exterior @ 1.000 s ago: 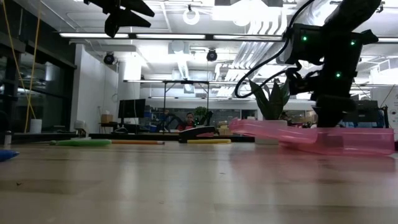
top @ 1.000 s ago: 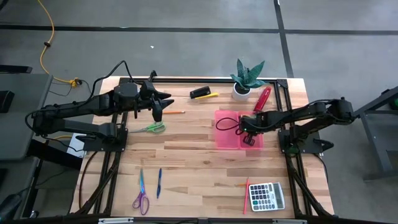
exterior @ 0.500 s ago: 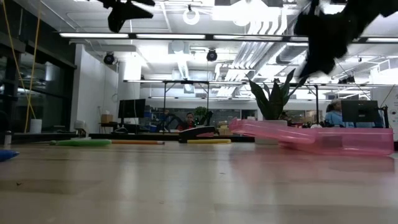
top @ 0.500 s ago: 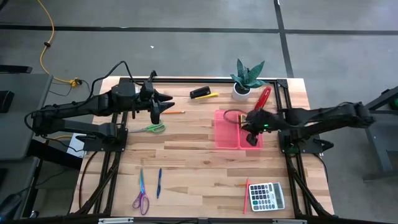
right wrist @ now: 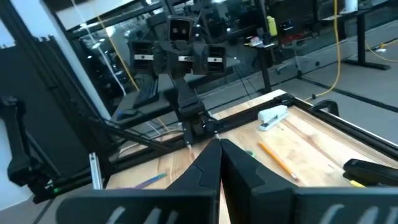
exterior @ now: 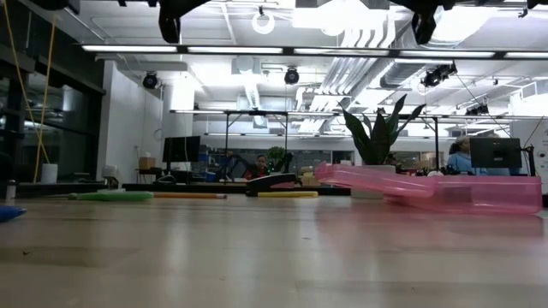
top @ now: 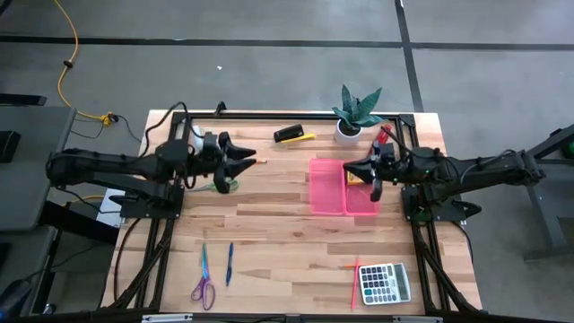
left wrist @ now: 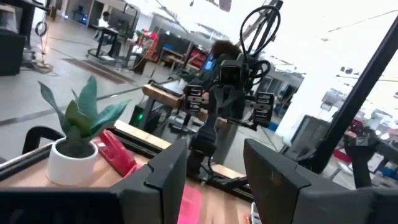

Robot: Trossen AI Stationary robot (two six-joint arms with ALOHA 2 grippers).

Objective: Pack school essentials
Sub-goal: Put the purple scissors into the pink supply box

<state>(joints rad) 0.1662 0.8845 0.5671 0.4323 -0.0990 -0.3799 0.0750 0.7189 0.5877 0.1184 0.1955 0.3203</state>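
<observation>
My left gripper (top: 240, 160) hangs open above the table's left half, pointing level toward the right, with nothing between its fingers (left wrist: 214, 177). The green-handled scissors (top: 222, 185) lie flat just below it, and an orange pencil (top: 256, 161) lies beside its tips. My right gripper (top: 369, 176) is shut and empty, held level over the pink tray (top: 327, 193). A small yellow-green box (top: 355, 180) shows in the tray next to it. Purple-handled scissors (top: 204, 279) and a blue pen (top: 230, 263) lie near the front left. A red pencil (top: 355, 281) lies at the front right.
A potted plant (top: 358, 112) stands at the far edge, with a red thing (top: 384, 136) next to it. A black-and-yellow item (top: 292, 135) lies far centre, and a calculator (top: 385, 283) sits at the front right. Bare wood stretches across the table's middle.
My right gripper has risen out of the pink tray and tipped from pointing down to level, staying shut with nothing in it. My left gripper has risen a little, drawn toward the near edge and tipped up to level, still open. The tray has kept its place.
</observation>
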